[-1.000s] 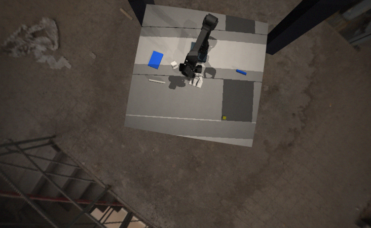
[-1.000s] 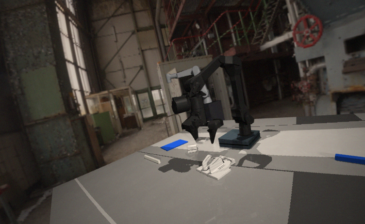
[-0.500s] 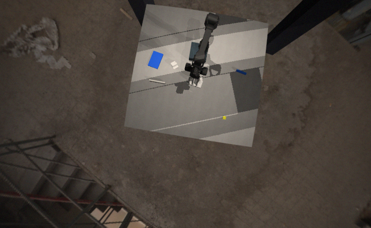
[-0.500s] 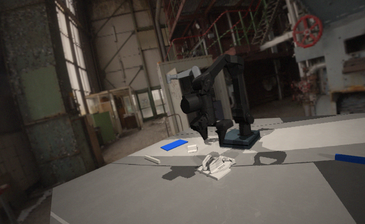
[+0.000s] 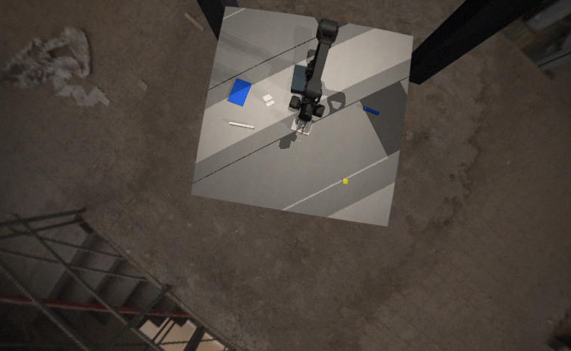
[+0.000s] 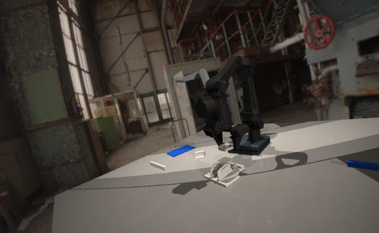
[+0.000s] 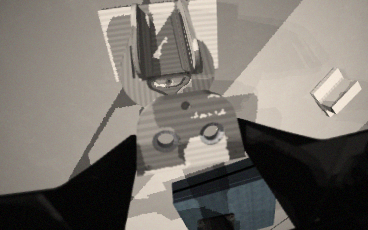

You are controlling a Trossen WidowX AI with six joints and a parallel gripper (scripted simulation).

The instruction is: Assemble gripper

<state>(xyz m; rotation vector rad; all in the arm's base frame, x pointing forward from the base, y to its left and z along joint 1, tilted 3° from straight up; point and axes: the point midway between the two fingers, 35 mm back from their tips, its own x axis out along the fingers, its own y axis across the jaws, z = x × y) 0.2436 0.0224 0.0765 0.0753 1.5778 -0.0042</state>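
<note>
My gripper (image 6: 228, 148) (image 7: 186, 131) is shut on the housing plate (image 6: 224, 146) (image 7: 187, 122), a pale rounded plate with two round holes. It holds the plate above the table, behind the gripper base in the exterior view. The white gripper base (image 6: 226, 184) (image 7: 208, 25) lies flat on the table. The two jaws stand side by side on it, one jaw (image 6: 214, 170) (image 7: 141, 42) left of the other jaw (image 6: 228, 171) (image 7: 187, 40). In the wrist view the held plate's far edge comes close to the jaws' near ends. Gear teeth and pins cannot be made out; the arm partly covers the base in the top view.
A white channelled block (image 5: 268, 100) (image 6: 199, 154) (image 7: 335, 93), a white bar (image 5: 241, 124) (image 6: 158, 165) and a blue plate (image 5: 239, 92) (image 6: 181, 151) lie to the left. A blue bar (image 5: 370, 110) (image 6: 369, 166) lies right. A yellow cube (image 5: 345, 181) shows in the top view.
</note>
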